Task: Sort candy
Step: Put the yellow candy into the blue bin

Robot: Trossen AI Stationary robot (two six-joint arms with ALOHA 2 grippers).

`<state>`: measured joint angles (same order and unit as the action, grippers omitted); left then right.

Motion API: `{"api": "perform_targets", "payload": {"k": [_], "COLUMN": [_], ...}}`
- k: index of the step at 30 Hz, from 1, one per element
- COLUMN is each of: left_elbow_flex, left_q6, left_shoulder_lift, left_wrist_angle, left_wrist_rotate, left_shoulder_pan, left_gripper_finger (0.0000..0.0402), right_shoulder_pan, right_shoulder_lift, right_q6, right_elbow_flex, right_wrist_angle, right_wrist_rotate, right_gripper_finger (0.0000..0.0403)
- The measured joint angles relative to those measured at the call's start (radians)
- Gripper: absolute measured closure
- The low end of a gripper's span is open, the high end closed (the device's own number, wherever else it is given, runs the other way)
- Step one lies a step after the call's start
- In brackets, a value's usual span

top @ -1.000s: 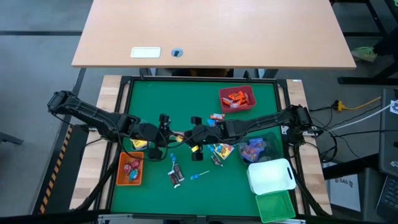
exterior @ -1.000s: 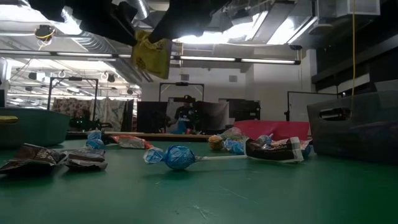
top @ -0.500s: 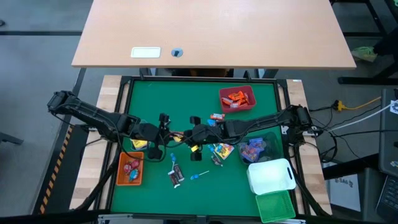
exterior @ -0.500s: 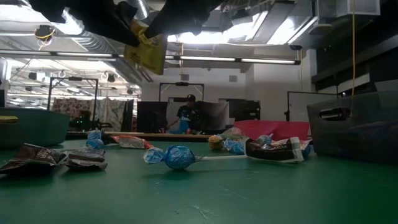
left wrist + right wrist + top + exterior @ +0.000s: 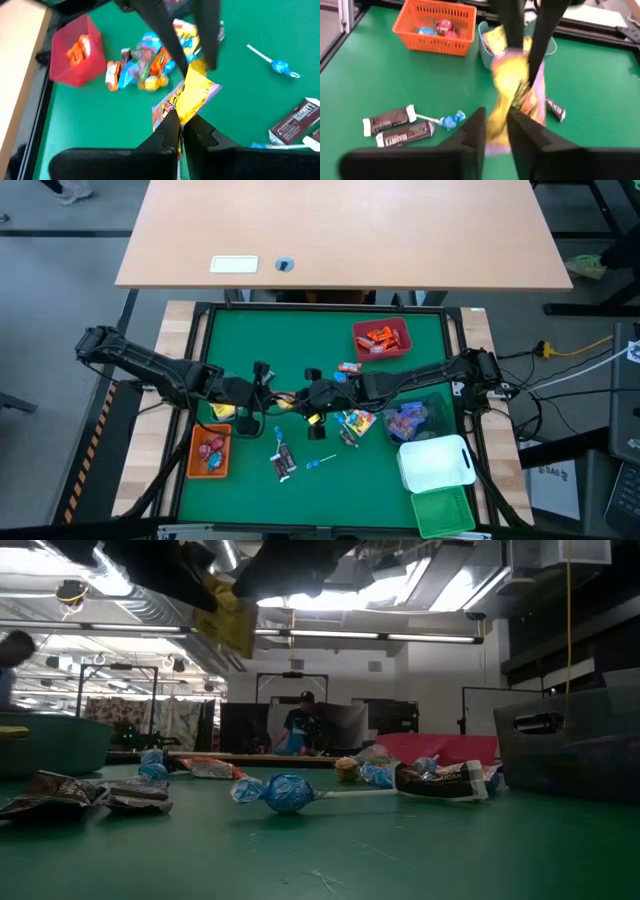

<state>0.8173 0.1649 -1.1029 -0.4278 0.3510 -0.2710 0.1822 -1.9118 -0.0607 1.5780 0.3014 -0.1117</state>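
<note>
A yellow candy packet (image 5: 291, 401) with a purple-printed side is in the air over the middle of the green table, between my two grippers. My left gripper (image 5: 278, 402) (image 5: 182, 120) comes from the table's left and is shut on one end. My right gripper (image 5: 303, 402) (image 5: 496, 112) comes from the right and is letting go of the other end. In the low view the packet (image 5: 228, 620) hangs high under both dark grippers. Loose candy lies below: dark brown bars (image 5: 283, 463), a blue lollipop (image 5: 315, 464) and a mixed pile (image 5: 352, 421). My left gripper pinches the packet's near end (image 5: 186, 112) between its two fingers, with the fingers along its length. The packet is lifted clear of the table and tilted. My right gripper is opening its two fingers at the packet's opposite end (image 5: 497, 117), coming from the table's right. The packet spans between the two grippers, clear of the table.
Bins ring the work area: a red bin (image 5: 382, 338) far right, an orange bin (image 5: 210, 452) near left, a small bin (image 5: 222, 412) under the left arm, a clear bin (image 5: 415, 418), a white bin (image 5: 435, 463) and a green bin (image 5: 445, 512) near right. A person stands in the room beyond.
My left gripper has shut on the yellow packet, and my right gripper has begun to open. In the low view the packet has moved a little toward the table's left and tipped further over.
</note>
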Motion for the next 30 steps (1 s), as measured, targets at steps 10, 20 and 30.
{"api": "perform_targets", "payload": {"k": [10,20,30], "left_elbow_flex": [0.072,0.066,-0.065], "left_q6": [-0.396,-0.894,-0.96], "left_shoulder_lift": [0.154,0.229,0.206], "left_wrist_angle": [-0.537,-1.033,-0.982], "left_wrist_rotate": [0.0,-0.02,0.006], "left_shoulder_pan": [0.0,0.0,0.0], "left_gripper_finger": [0.0401,0.0401,0.0399], "right_shoulder_pan": [0.0,0.0,0.0], "right_shoulder_lift": [0.0,0.001,0.001], "right_q6": [0.003,0.003,0.003], "right_elbow_flex": [0.0,0.0,0.0], "right_wrist_angle": [0.226,0.371,0.414], "right_wrist_rotate": [0.001,0.0,0.0], "right_gripper_finger": [0.0226,0.0225,0.0226]}}
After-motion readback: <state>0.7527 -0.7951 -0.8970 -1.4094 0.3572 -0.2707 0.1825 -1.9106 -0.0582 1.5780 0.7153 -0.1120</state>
